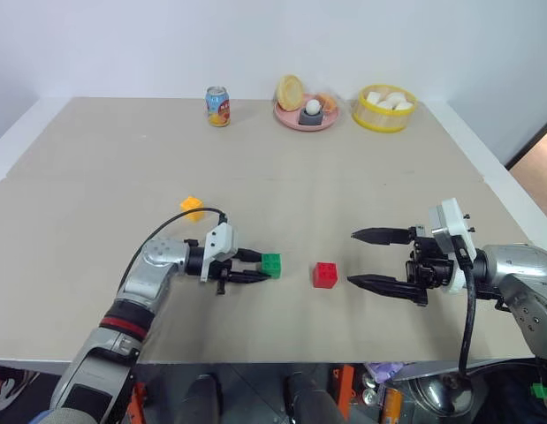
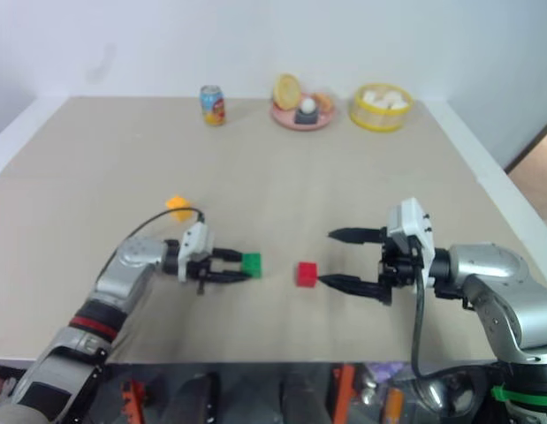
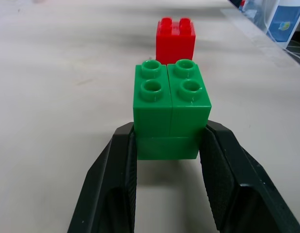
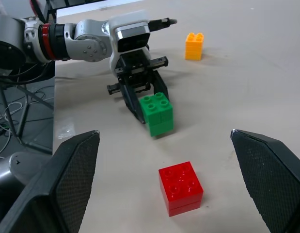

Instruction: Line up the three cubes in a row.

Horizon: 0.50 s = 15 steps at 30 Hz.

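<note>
- Left gripper (image 1: 258,266) has its two black fingers (image 3: 113,189) pinching the green cube (image 1: 271,264) by its lower sides, studs up, at or just above the table (image 1: 96,177)
- Right gripper (image 1: 366,259) has its fingers spread wide, holding nothing, pointing at the red cube (image 1: 324,275)
- Red cube sits on the table between the two grippers, just beside the green one, studs up
- Yellow-orange cube (image 1: 193,208) stands apart, farther back on the left
</note>
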Available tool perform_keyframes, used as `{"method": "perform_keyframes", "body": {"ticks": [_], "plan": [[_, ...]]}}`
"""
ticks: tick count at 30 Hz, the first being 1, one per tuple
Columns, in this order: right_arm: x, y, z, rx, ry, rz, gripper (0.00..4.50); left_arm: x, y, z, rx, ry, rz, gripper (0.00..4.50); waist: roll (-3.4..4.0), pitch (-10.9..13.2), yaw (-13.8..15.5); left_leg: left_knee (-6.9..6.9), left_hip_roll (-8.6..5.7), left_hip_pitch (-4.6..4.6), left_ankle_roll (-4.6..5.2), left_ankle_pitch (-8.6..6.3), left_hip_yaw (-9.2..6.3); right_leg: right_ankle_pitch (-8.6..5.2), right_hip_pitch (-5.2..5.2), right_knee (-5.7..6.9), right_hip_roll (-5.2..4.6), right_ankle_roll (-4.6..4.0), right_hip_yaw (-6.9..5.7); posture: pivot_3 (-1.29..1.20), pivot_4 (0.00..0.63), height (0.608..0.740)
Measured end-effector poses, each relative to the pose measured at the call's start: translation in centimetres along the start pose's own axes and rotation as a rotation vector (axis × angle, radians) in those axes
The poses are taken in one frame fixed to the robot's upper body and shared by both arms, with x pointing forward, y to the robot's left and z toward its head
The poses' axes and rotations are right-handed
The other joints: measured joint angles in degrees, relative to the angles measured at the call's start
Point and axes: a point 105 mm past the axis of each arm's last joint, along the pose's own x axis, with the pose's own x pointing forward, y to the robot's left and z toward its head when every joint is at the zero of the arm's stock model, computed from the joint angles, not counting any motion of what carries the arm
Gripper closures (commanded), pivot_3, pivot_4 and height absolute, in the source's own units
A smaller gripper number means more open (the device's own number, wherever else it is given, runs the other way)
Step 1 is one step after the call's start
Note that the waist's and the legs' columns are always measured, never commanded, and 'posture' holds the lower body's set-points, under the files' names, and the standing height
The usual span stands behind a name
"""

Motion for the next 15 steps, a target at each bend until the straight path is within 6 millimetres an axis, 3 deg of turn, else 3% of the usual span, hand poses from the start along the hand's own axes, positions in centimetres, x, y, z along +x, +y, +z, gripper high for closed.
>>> {"method": "perform_keyframes", "body": {"ticks": [15], "plan": [[0.41,-0.35,0.81,-0.024,-0.032,-0.005,0.0,-0.2,-0.56,-0.39,-0.017,0.02,-0.038,3.24,0.0,0.0,0.04,0.01,0.0,0.0,0.0,0.0,-0.01,0.0,0.03,0.0,0.0,0.01,0.0,0.0,0.15,0.74]]}}
